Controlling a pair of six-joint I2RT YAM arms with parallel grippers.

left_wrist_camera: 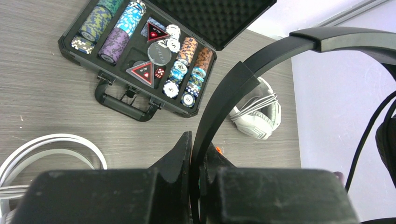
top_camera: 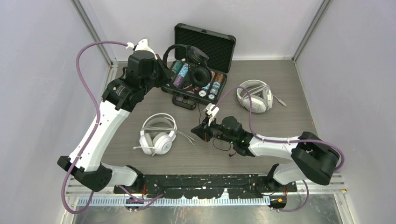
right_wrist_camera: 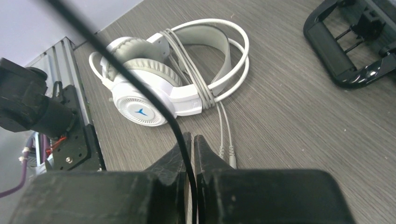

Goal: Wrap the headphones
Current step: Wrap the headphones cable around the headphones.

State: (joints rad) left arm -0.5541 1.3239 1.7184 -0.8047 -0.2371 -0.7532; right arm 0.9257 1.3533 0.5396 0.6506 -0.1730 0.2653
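Observation:
My left gripper (top_camera: 164,71) is shut on the headband of the black headphones (top_camera: 192,63) and holds them up over the open case; the band (left_wrist_camera: 243,79) runs up out of the jaws in the left wrist view. My right gripper (top_camera: 196,132) is shut on their thin black cable (right_wrist_camera: 140,88), low over the table's middle. One white headset (top_camera: 158,135) lies at front left with its cable wound round the band; it also shows in the right wrist view (right_wrist_camera: 154,88). The other white headset (top_camera: 254,95) lies at back right, seen in the left wrist view too (left_wrist_camera: 259,116).
An open black case (top_camera: 198,56) of poker chips (left_wrist_camera: 116,32) stands at the back centre, lid up, handle (right_wrist_camera: 341,60) toward me. Grey walls close in the table on both sides and the back.

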